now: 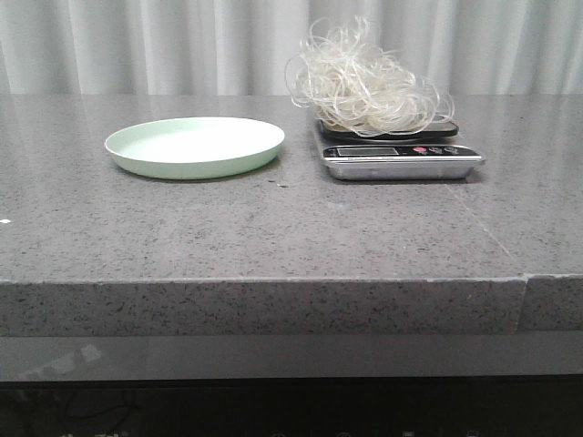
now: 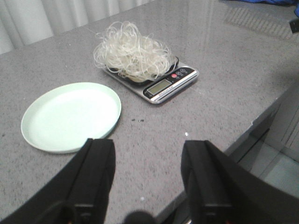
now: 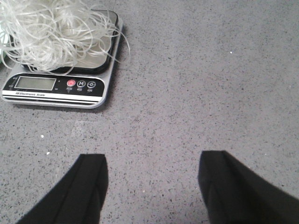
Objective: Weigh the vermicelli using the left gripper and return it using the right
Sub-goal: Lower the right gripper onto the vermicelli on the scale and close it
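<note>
1. Grey speckled stone table (image 1: 273,237), biggest thing in view, carries everything.
2. Pale green plate (image 1: 194,147) on the table's left part, nothing in it; sits beside the scale, not touching.
3. Silver kitchen scale (image 1: 401,160) right of the plate, display and buttons facing the robot, dark weighing pad on top.
4. Vermicelli (image 1: 366,86) sits piled on the scale pad, loose loops spilling over the pad edges.
5. Left gripper (image 2: 147,175) hangs above the table, near the plate edge, fingers spread wide, nothing between them.
6. Right gripper (image 3: 152,186) hangs over bare table near the scale, fingers wide apart, holding nothing.
</note>
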Action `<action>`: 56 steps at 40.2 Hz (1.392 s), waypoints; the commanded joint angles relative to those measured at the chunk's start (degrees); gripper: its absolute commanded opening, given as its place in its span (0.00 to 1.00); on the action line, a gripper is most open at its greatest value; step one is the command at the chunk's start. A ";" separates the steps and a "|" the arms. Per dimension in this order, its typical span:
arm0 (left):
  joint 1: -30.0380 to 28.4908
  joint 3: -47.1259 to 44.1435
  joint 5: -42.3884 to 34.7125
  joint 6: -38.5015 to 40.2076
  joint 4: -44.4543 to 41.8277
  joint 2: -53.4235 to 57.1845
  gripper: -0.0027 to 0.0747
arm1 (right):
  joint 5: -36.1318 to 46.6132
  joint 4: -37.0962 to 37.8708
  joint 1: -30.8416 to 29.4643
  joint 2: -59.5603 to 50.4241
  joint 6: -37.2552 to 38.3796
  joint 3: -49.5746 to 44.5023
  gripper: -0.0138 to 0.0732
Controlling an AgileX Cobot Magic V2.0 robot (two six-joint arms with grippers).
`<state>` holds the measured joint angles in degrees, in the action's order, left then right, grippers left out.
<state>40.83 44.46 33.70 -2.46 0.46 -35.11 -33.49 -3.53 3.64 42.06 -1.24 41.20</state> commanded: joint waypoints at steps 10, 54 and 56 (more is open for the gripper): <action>0.45 -2.26 -4.29 0.35 0.66 3.76 0.58 | 3.11 0.27 2.23 1.56 -0.30 2.65 0.78; 0.45 -2.26 -4.29 0.35 0.66 3.76 0.58 | -5.11 -4.75 18.39 51.10 -1.14 50.76 0.78; 0.45 -2.26 -4.29 0.35 0.66 3.76 0.58 | -5.65 -4.75 18.54 53.30 -1.14 53.07 0.78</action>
<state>40.83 40.71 33.70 -2.46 0.46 -31.10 -40.46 -7.62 21.96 94.43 -1.79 89.04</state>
